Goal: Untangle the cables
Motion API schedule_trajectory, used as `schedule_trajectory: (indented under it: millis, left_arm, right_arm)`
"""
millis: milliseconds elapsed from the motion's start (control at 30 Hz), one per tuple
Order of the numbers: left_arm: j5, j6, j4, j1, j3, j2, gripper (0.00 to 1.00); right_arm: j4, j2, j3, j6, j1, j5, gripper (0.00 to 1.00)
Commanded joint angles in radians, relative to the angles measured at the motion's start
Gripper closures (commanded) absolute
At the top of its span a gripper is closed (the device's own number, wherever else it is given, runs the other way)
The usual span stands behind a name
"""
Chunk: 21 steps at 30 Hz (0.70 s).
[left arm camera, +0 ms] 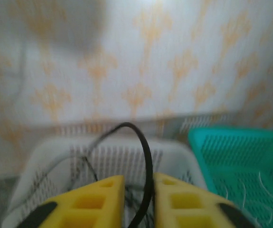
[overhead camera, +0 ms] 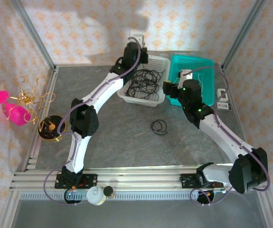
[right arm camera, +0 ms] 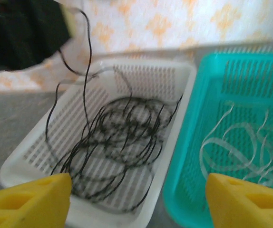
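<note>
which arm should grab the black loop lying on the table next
Right, probably: the right gripper is open, empty and nearer the loop; the left gripper has a black cable between its jaws over the white basket.

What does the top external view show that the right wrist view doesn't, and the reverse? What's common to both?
Top external adds a loose black cable loop on the table and the gold wire ornament. Right wrist shows plainly the white cables in the teal basket and one black strand rising from the white basket. Shared: both baskets side by side, black cable pile in the white one.
</note>
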Motion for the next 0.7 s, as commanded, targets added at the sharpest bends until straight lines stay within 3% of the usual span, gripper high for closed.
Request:
schedule_trajectory:
  millis: [0, 167, 267, 433, 667]
  left_arm:
    - [-0.036, -0.027, -0.05, -0.027, -0.088, -0.046, 0.62]
    - [-0.08, -0.024, -0.011, -0.056, -0.282, -0.176, 0.41]
    - [-0.103, -0.013, -0.007, -0.074, -0.374, -0.281, 0.34]
    - [-0.096, -0.036, 0.016, -0.096, -0.578, -0.49, 0.21]
    - [-0.1, -0.119, 0.032, -0.116, -0.972, -0.817, 0.22]
  right_arm:
    - [-0.203, -0.048, -0.1, 0.111, 0.076, 0.018, 0.28]
    - [-0.264, -0.137, -0.229, 0.206, 0.096, -0.054, 0.35]
    - [-0.275, -0.12, -0.273, 0.247, 0.115, -0.092, 0.39]
    - [-0.242, -0.043, -0.258, 0.293, 0.217, -0.032, 0.39]
    - [-0.202, 0.183, -0.185, 0.31, 0.293, 0.054, 0.37]
